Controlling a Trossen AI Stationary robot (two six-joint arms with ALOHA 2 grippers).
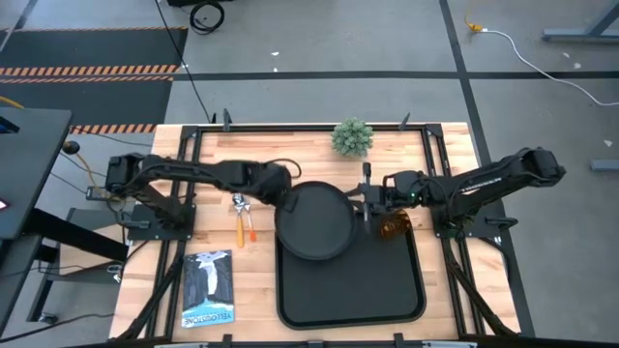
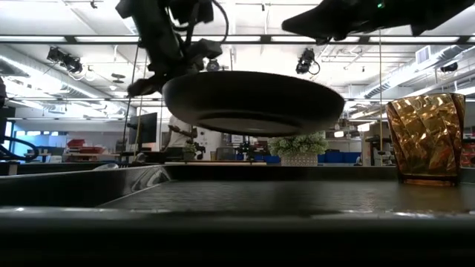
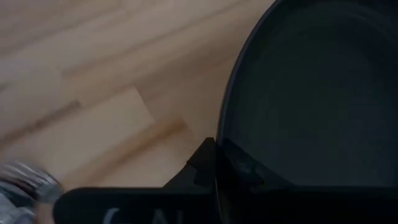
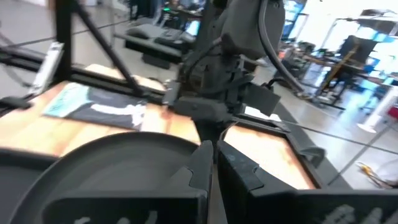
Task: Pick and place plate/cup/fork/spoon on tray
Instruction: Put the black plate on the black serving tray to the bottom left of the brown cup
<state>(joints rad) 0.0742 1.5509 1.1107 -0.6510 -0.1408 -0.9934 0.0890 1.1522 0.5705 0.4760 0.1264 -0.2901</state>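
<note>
The round black plate (image 1: 314, 222) hangs in the air over the far left part of the black tray (image 1: 387, 290); the low view shows the plate (image 2: 252, 100) clear above the tray floor (image 2: 245, 196). My left gripper (image 1: 288, 191) is shut on the plate's far left rim. My right gripper (image 1: 368, 198) is shut and sits over the plate's right rim; I cannot tell whether it touches. The amber cup (image 1: 392, 227) stands upright on the tray's far right part (image 2: 427, 137). The fork (image 1: 250, 226) and the spoon (image 1: 238, 218) lie on the table left of the tray. My left gripper pinches the plate's rim (image 3: 219, 146) at its far left side, one finger (image 3: 200, 167) outside the rim and one (image 3: 249, 169) inside. The fingers come from the table's left, slanting down. The plate is lifted clear of the tray and hangs nearly level.
A small green potted plant (image 1: 353, 136) stands at the table's far edge behind the tray. A blue booklet (image 1: 208, 288) lies near the table's front left. The near half of the tray holds nothing.
</note>
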